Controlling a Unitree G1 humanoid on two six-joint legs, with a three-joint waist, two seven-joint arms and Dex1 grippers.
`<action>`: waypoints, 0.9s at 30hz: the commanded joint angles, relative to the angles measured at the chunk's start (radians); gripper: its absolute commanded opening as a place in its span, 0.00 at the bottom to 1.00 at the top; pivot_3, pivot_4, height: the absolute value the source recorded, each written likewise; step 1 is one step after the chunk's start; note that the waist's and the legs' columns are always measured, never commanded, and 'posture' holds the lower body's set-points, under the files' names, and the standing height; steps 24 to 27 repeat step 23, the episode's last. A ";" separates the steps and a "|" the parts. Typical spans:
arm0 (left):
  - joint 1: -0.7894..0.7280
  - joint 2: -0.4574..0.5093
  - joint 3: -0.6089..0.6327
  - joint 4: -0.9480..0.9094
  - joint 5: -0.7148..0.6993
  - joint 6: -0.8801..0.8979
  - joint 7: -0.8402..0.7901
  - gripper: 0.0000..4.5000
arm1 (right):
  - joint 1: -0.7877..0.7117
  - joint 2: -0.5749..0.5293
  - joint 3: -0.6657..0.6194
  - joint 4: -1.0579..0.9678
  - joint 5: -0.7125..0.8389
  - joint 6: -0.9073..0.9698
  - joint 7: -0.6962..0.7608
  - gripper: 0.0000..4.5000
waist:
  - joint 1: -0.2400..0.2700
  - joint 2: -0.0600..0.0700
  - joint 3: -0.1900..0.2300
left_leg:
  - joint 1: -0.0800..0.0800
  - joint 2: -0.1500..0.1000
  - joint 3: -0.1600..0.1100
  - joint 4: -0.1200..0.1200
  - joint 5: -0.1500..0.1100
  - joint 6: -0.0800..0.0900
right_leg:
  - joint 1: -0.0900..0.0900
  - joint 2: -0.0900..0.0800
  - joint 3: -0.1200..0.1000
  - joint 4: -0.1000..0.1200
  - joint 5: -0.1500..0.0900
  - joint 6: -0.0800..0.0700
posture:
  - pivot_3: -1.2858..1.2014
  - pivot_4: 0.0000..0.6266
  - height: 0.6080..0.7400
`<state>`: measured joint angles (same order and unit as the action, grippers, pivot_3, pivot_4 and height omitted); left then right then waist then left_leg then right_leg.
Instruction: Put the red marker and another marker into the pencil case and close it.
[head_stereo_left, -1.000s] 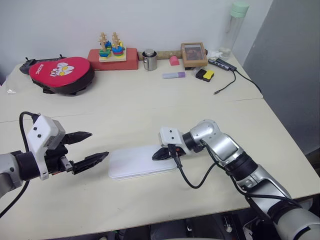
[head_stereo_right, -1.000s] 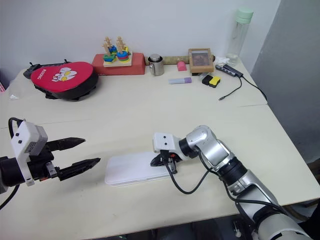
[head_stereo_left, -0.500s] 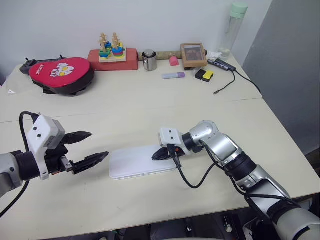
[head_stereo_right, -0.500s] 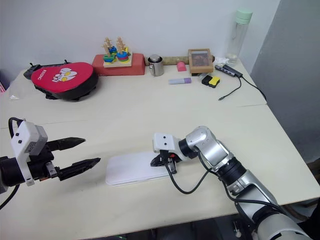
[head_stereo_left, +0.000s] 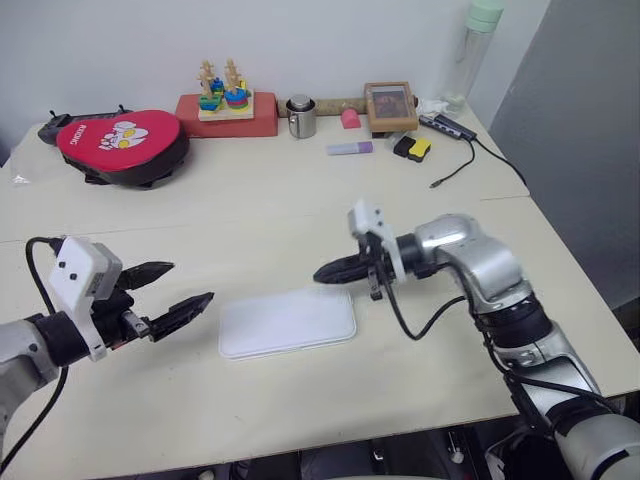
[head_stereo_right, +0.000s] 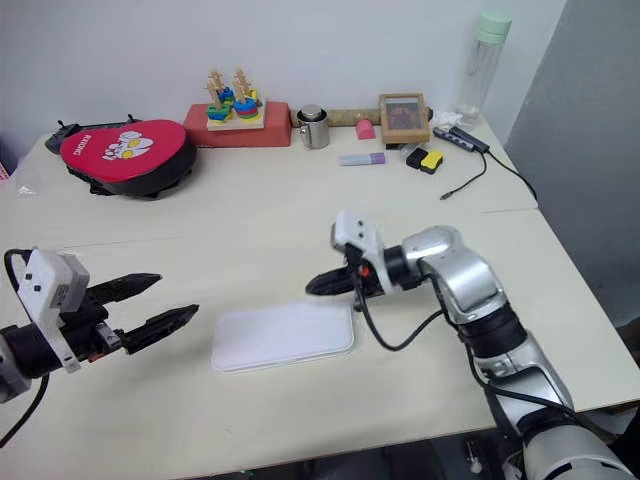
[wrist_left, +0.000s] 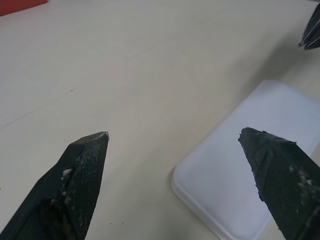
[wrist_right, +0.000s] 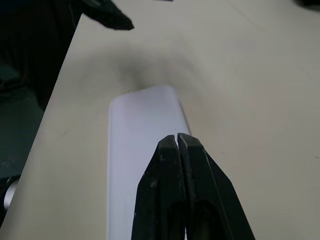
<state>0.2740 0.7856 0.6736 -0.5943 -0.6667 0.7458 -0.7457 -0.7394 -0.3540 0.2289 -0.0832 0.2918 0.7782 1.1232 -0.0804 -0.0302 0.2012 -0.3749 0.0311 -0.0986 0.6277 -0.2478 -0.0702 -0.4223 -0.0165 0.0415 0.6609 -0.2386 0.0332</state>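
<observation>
The white pencil case (head_stereo_left: 287, 322) lies flat on the table with its lid closed. My right gripper (head_stereo_left: 322, 273) hovers above the case's far right corner, shut with nothing in it and pointing left. In the right wrist view its shut fingertips (wrist_right: 177, 137) hang over the lid (wrist_right: 135, 145). My left gripper (head_stereo_left: 192, 281) is held open just left of the case, apart from it and empty. The left wrist view shows the case's corner (wrist_left: 225, 175) between the spread fingers. The red marker and the other marker are hidden.
Along the back wall stand a red padded pouch (head_stereo_left: 120, 140), a red box with a stacking toy (head_stereo_left: 225, 105), a metal cup (head_stereo_left: 299, 117), a picture frame (head_stereo_left: 390, 106), a pale purple marker (head_stereo_left: 348, 148), a yellow-black item (head_stereo_left: 410, 149), a bottle (head_stereo_left: 470, 50) and a cabled hub (head_stereo_left: 450, 128).
My right gripper has lifted off the case's lid and drawn up and to the right, still shut. The left gripper sank slightly to the left, still open.
</observation>
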 joint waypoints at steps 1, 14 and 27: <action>0.047 -0.056 0.026 -0.005 0.041 -0.053 0.043 1.00 | 0.062 0.014 -0.098 -0.051 0.045 0.064 -0.122 0.01 | 0.000 0.000 0.000 | 0.000 0.000 0.001 0.000 0.000 0.000 | 0.000 0.000 0.001 0.000 0.000 0.000 | 0.52 0.24 1.00; 0.013 -0.291 0.033 0.076 0.066 -0.090 0.318 1.00 | 0.340 0.104 -0.219 -0.078 -0.025 -0.097 -0.524 0.01 | 0.017 -0.001 0.000 | -0.001 -0.001 0.001 0.002 0.000 0.000 | 0.000 0.000 0.002 -0.001 0.002 0.002 | 0.52 0.24 1.00; -0.026 -0.324 0.001 0.145 0.062 -0.133 0.348 1.00 | 0.407 0.179 -0.236 -0.050 -0.059 -0.236 -0.685 0.01 | 0.021 -0.001 -0.001 | -0.001 -0.001 0.001 0.002 0.000 0.000 | 0.000 0.000 0.002 0.000 0.002 0.002 | 0.52 0.24 1.00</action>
